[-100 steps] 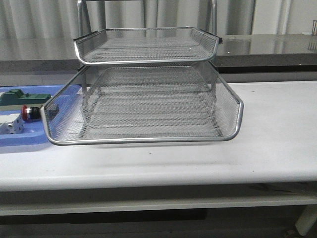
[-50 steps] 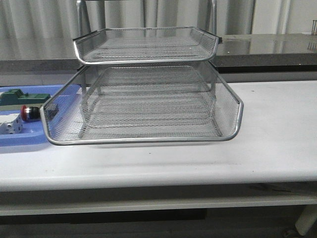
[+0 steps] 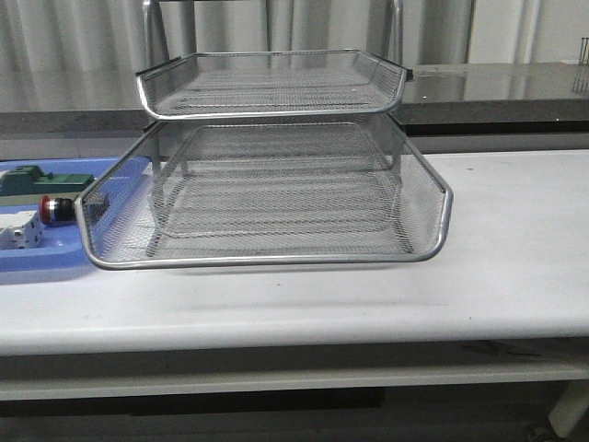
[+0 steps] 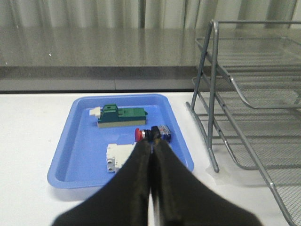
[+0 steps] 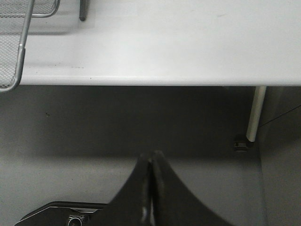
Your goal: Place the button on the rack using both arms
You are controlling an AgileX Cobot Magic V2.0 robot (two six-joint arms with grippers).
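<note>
Left black two-finger gripper (image 4: pixel 151 143) clenched, empty, aimed at red-headed push button (image 4: pixel 151 133) lying in flat blue plastic tray (image 4: pixel 70 155) beside silver wire-mesh rack (image 3: pixel 276 184); right gripper (image 5: pixel 149 165) clenched beyond table edge, apparently parked.

Rack (image 3: pixel 276 166): centre of tabletop (image 3: pixel 515 267).
Tray (image 4: pixel 80 155): left of rack.
Button (image 4: pixel 141 134): in tray, between two other parts.

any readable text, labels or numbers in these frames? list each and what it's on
None readable.
Button: no legible marking.
Green component and white terminal block in the blue tray: any print too small or blurred.
Rack, table, left gripper, right gripper: no text visible.
</note>
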